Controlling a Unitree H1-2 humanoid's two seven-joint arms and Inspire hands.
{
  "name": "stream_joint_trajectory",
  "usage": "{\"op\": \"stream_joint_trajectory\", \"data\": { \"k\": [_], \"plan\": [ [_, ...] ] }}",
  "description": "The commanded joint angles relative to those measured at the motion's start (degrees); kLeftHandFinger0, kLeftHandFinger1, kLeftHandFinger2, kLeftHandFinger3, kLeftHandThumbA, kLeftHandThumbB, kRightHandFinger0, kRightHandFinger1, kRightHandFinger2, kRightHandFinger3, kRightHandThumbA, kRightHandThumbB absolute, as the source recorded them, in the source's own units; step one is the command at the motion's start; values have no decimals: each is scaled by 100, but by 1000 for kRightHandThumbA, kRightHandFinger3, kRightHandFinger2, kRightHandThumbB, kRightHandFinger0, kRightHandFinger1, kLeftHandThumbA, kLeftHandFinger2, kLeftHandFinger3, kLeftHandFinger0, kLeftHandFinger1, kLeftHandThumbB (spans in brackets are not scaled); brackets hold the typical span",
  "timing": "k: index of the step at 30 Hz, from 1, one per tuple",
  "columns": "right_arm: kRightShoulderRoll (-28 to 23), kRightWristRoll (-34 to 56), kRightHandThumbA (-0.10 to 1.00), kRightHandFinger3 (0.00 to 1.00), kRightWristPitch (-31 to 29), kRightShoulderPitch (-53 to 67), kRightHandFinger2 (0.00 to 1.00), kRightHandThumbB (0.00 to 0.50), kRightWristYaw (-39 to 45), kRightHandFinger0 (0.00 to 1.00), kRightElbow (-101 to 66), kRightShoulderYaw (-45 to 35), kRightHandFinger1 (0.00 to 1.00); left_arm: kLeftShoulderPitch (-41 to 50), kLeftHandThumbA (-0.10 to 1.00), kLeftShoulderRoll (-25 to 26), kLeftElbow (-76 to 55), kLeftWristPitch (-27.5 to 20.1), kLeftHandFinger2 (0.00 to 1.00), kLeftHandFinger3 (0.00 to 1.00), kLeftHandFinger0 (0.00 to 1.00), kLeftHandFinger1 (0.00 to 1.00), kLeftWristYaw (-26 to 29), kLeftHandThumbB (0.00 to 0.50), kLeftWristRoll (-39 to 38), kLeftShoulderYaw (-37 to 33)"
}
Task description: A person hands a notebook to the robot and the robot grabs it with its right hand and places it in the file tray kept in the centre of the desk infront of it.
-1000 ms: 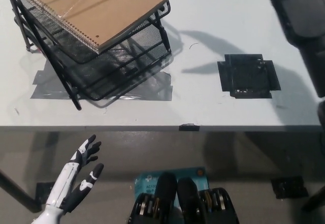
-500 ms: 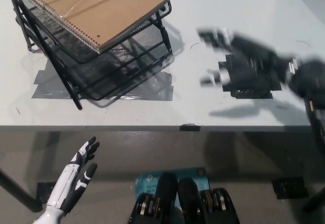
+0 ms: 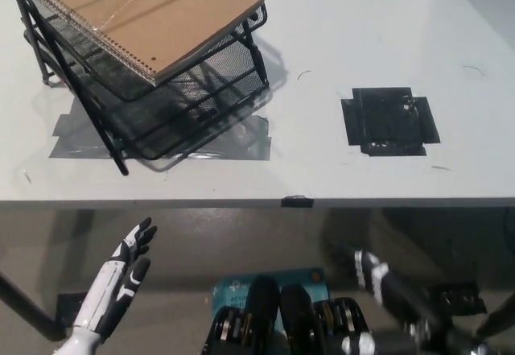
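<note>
While the notebook (image 3: 153,18) lies flat in the top tier of the file tray (image 3: 189,109) on the desk (image 3: 362,33), placement reads complete. The black right hand (image 3: 372,276) sits below the desk edge, blurred, grasp indeterminable; retraction should stay clear of the tray. The white left hand (image 3: 122,278) rests lower left, fingers spread, empty.

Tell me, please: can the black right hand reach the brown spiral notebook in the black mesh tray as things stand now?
Probably not directly. The black right hand hangs low, below the desk edge, while the brown spiral notebook lies in the black mesh tray on the far left.
</note>
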Motion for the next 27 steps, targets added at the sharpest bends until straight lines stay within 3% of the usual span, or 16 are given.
{"op": "stream_joint_trajectory", "data": {
  "k": [1, 5, 8, 27],
  "plan": [
    [1056, 1077, 1000, 1000, -1510, 734, 1000, 414, -1130, 1000, -968, -568, 1000, 72, 990, 84, -86, -302, 1000, 1000, 1000, 1000, 46, 452, -153, 144],
    [1222, 1016, 1000, 1000, -1642, 718, 1000, 433, -1183, 1000, -331, -778, 1000, 122, 976, 61, -65, -344, 1000, 1000, 994, 1000, 57, 453, -170, 153],
    [1188, 945, 1000, 1000, -1616, 690, 1000, 419, -1175, 1000, 164, -903, 1000, 191, 976, 54, -59, -392, 1000, 1000, 989, 1000, 64, 451, -175, 164],
    [1155, 936, 1000, 1000, -1685, 964, 1000, 402, -1402, 1000, 305, -558, 1000, 511, 968, 1, -59, -488, 1000, 1000, 969, 1000, 87, 447, -146, 180]
  ]
}}
